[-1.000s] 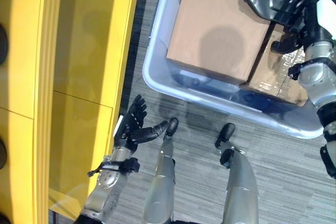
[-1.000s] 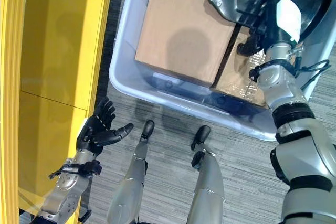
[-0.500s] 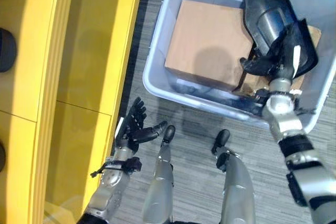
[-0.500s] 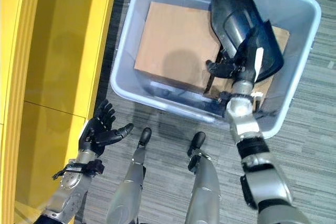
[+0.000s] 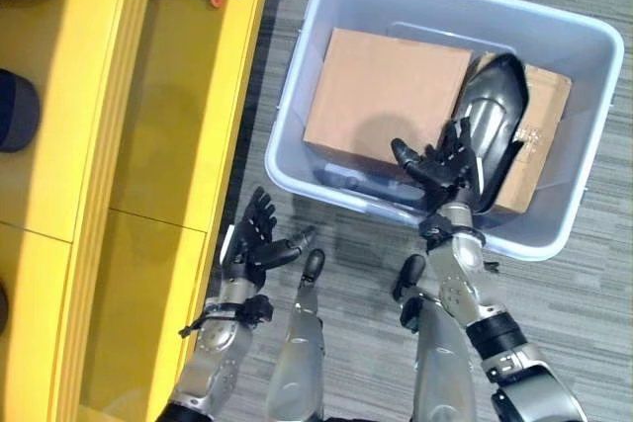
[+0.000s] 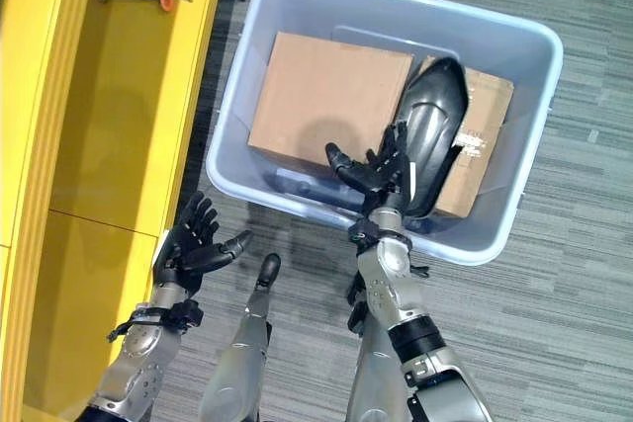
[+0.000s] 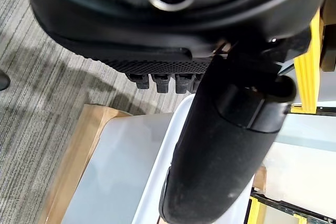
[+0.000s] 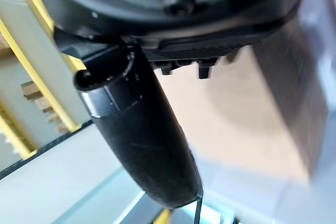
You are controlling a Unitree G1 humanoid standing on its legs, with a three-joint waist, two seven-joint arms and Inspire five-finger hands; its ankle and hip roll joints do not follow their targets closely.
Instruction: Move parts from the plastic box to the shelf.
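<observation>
Now we find the plastic box (image 5: 297, 96) fully in view beside the yellow shelf (image 5: 168, 145), cardboard cartons inside. Our right hand (image 6: 381, 170) has come back to its near rim, fingers spread, backing the dark part (image 6: 430, 135); grip uncertain. Left hand (image 5: 255, 239) remains open, empty, by the shelf.

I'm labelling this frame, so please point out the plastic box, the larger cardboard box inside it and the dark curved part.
plastic box (image 6: 514, 240): right eye view, on its near right rim.
larger cardboard box (image 6: 326, 96): right eye view, middle of its top face.
dark curved part (image 5: 495, 106): left eye view, on its upper glossy surface.
</observation>
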